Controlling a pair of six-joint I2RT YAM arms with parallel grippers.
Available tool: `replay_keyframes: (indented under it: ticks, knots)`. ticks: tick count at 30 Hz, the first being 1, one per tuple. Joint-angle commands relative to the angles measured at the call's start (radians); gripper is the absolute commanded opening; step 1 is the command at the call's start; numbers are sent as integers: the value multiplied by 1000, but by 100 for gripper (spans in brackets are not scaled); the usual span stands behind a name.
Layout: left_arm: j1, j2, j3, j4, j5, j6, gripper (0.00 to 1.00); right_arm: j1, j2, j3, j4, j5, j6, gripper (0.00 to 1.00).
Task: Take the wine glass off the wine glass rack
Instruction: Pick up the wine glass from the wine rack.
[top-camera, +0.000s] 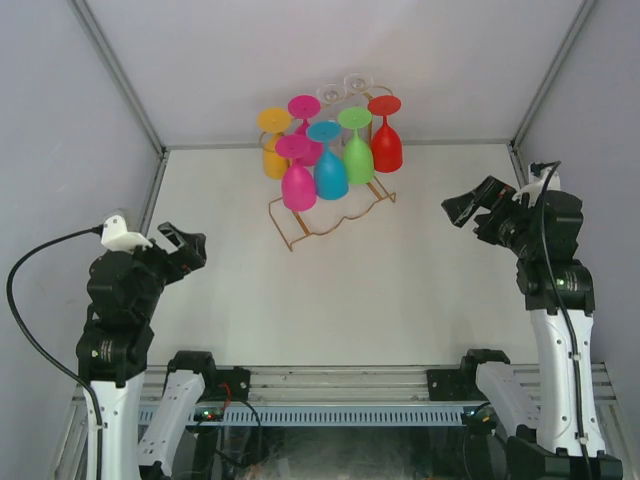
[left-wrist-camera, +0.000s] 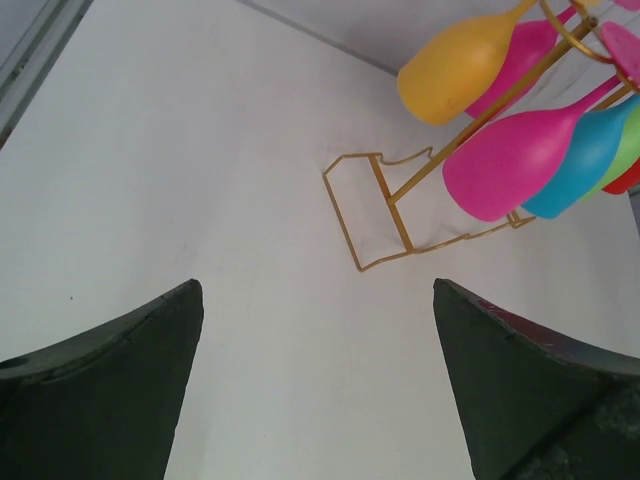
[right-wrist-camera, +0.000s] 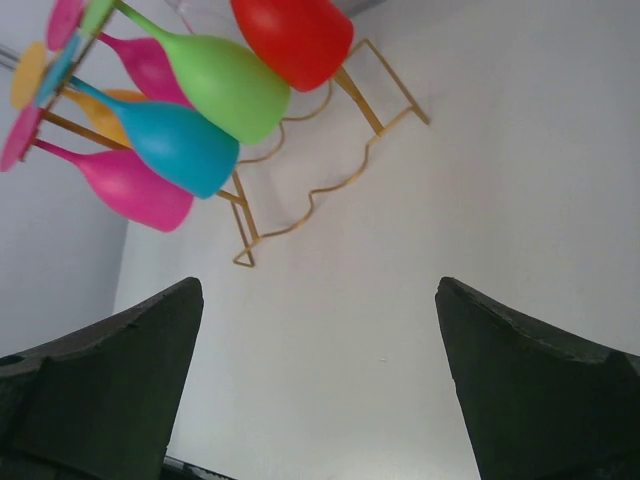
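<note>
Both arms stand at the near edge, with the left end effector (top-camera: 186, 247) and the right end effector (top-camera: 462, 209) spread wide, gripping and touching nothing. Coloured wine glasses (top-camera: 330, 175) hang from the gold wire rack (top-camera: 281, 226) at the far middle of the table (top-camera: 400, 290). Their stems are upright, with the bowls pointing down and the feet on top.

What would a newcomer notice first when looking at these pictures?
First, the bright glasses hanging upside down on the gold rack at the far middle of the table: yellow, pink, blue, green and red. Then the left gripper and right gripper, both open, at the table's left and right sides, well apart from the rack.
</note>
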Motion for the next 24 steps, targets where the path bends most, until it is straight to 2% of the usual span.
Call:
replay_keyframes:
  ticks: [1, 10, 13, 17, 24]
  knots:
    - [12, -12, 8, 102, 10, 32, 100, -24, -37, 49, 84, -38, 60, 100]
    - [15, -125, -150, 208, -22, 37, 100, -82, -44, 9, 98, -116, 81, 100]
    - [16, -138, -153, 205, -65, 36, 100, -83, -30, 9, 121, -159, 102, 100]
    - [16, -143, -154, 203, -127, 16, 100, -89, -21, 8, 128, -136, 114, 100]
    - [16, -123, -141, 184, -148, -1, 100, -139, 8, 8, 148, -186, 168, 100]
